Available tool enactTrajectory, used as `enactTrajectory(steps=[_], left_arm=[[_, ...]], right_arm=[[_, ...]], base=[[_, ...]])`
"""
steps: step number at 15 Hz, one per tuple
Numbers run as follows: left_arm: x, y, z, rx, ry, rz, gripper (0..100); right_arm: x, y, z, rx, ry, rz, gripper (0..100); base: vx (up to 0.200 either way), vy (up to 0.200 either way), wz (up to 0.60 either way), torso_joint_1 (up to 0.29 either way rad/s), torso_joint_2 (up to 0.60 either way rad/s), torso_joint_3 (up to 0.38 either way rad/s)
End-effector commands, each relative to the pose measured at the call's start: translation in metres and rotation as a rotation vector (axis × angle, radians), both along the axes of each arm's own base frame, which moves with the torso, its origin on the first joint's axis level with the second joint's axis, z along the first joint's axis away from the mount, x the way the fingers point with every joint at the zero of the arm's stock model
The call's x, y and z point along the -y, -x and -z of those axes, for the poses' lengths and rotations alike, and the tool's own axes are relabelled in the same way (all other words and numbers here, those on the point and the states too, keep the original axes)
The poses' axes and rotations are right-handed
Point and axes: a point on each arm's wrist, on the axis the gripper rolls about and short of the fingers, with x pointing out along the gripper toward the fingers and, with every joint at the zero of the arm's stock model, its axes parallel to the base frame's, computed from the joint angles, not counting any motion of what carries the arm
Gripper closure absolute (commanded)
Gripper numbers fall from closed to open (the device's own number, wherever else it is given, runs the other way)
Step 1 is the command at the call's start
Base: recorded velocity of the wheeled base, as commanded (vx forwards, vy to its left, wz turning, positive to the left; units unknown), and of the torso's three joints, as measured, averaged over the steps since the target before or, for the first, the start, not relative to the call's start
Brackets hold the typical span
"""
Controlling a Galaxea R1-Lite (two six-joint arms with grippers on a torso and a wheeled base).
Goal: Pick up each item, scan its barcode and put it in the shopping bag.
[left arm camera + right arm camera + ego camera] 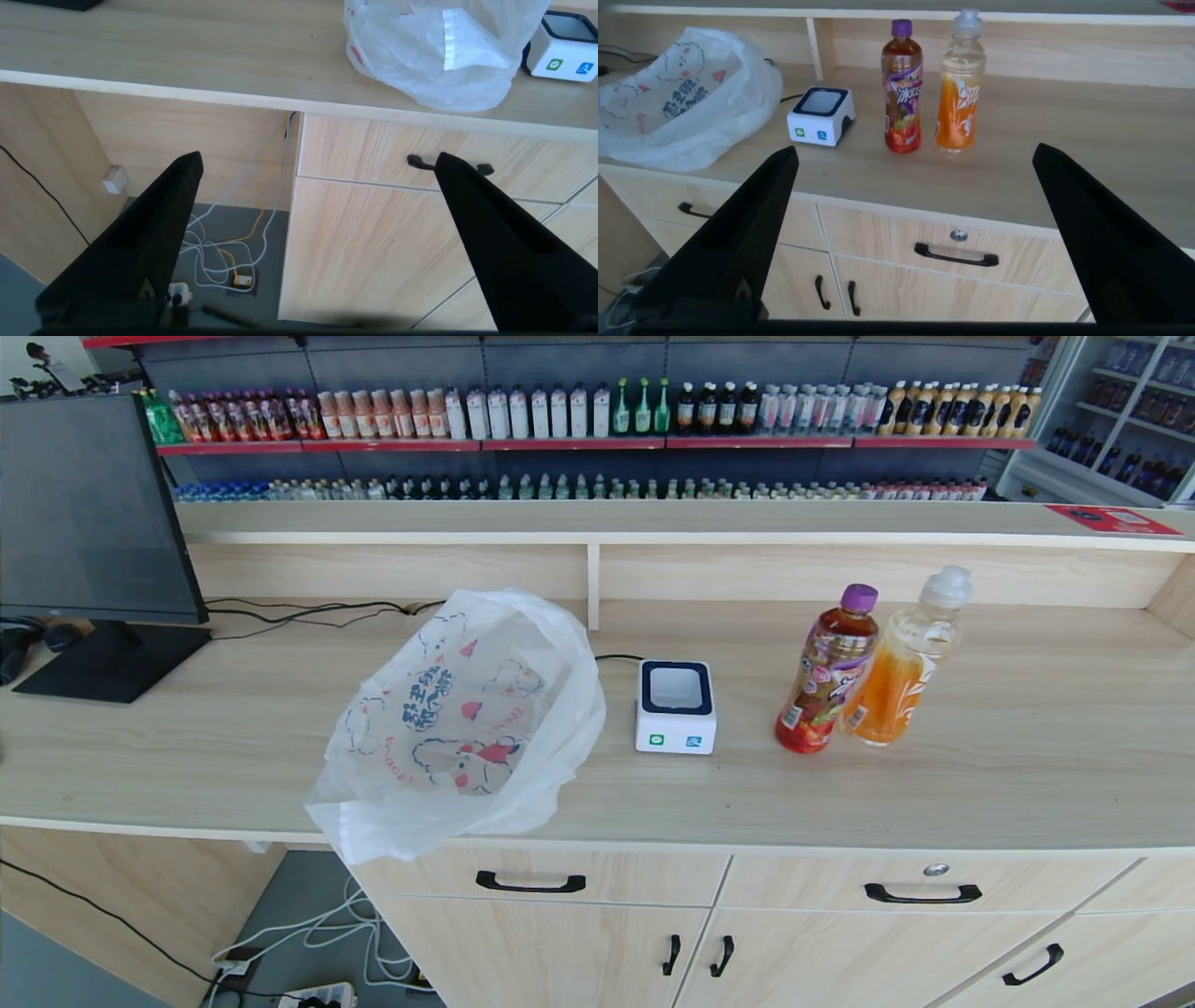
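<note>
While left claw (318,163) gapes at drawers (374,151), right claw (913,149) gapes toward counter (1064,173).

Two drinks stand upright and close together on the counter (1027,756): a reddish bottle (828,672) with a purple cap and an orange bottle (906,663) with a white cap. The little white scanner (676,707) sits just to their left. The crumpled white shopping bag (462,719) with cartoon print lies past that, drooping over the front edge.

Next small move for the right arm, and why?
Probably bring the right pincer forward toward the purple-cap bottle. The pincer is open and empty. That bottle stands upright on the counter beside the orange bottle, on the side nearer the scanner, so it looks like the easier first grab.
</note>
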Motion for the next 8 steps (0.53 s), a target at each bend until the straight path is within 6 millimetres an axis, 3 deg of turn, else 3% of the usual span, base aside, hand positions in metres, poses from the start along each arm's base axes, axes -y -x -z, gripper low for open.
enactTrajectory(steps=[1, 4, 5, 8], left_arm=[[0.000, 0.000, 0.000, 0.000, 0.001, -0.001, 0], [0.000, 0.000, 0.000, 0.000, 0.001, -0.001, 0], [0.000, 0.000, 0.000, 0.000, 0.001, -0.001, 0], [0.000, 0.000, 0.000, 0.000, 0.001, -0.001, 0]], right_arm=[[-0.001, -0.051, -0.042, 0.006, 0.080, 0.022, 0], [-0.006, -0.108, -0.061, 0.038, 0.214, 0.000, 0], [-0.012, -0.123, -0.062, 0.026, 0.210, -0.056, 0], [-0.035, -0.172, -0.094, 0.040, 0.154, -0.169, 0]], base=[[0.000, 0.000, 0.00, 0.000, 0.00, 0.000], [0.000, 0.000, 0.00, 0.000, 0.00, 0.000], [0.000, 0.000, 0.00, 0.000, 0.00, 0.000], [0.000, 0.000, 0.00, 0.000, 0.00, 0.000]])
